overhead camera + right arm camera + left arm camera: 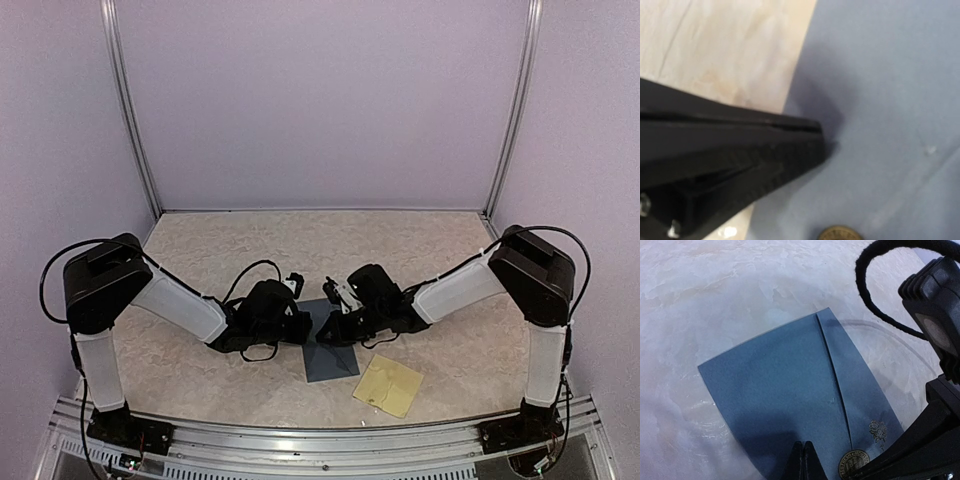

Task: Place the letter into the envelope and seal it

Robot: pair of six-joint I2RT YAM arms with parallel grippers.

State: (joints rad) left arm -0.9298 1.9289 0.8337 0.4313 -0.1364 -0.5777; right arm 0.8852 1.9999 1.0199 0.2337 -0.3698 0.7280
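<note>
The slate-blue envelope point(333, 358) lies flat on the table between both arms, its flap point(860, 395) folded down. A round brown sticker point(854, 460) sits at the end of the flap's edge, beside a small rose print point(879, 431). My left gripper point(803, 446) is shut, with its tips over the envelope and nothing between them. My right gripper point(817, 130) is shut too, its tip lying on the envelope point(890, 90) close to its edge, just above the sticker point(840, 234). The letter is out of view.
A tan sticker sheet point(388, 385) lies to the right of the envelope near the front rail. The two grippers, left point(303, 325) and right point(337, 320), nearly meet over the envelope's middle. The right arm's black body point(930, 430) fills the left wrist view's right side.
</note>
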